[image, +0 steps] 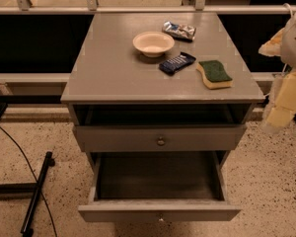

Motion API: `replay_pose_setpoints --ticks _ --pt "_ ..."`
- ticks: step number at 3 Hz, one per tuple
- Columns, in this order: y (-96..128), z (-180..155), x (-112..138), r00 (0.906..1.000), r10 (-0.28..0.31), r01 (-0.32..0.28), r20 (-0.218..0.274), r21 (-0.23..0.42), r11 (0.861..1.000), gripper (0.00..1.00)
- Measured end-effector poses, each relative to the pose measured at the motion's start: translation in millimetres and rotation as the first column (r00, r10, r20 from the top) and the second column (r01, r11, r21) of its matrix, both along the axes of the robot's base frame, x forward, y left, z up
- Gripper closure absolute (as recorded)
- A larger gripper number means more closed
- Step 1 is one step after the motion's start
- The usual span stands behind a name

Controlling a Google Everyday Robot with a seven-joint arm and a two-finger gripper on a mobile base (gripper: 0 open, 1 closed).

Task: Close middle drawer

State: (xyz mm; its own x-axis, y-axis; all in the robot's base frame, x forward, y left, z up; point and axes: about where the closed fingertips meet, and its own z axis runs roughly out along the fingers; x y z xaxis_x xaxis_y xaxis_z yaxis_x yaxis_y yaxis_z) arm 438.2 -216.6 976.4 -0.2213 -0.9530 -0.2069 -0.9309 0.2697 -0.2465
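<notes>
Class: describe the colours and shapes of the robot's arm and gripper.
At the right edge, the arm is a rounded white shell with a thin pale cable by it. The gripper below is pale yellow, blocky, narrowing downward.

Arm (295, 38), right edge: whitish rounded housing, thin pale cable (289, 10); gripper (276, 117) below it, cream-yellow blocky body w/ paler tip.
</notes>
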Motion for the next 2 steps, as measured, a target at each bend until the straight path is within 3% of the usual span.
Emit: replay_pose_setpoints --ticks 1,2 --pt "0 0 0 1.0000 0.000 0.000 0.000 0.000 1.000 0.00" --pt "8 -48 4 0.9982 0.022 -0.020 -0.056 0.036 0.999 0.00"
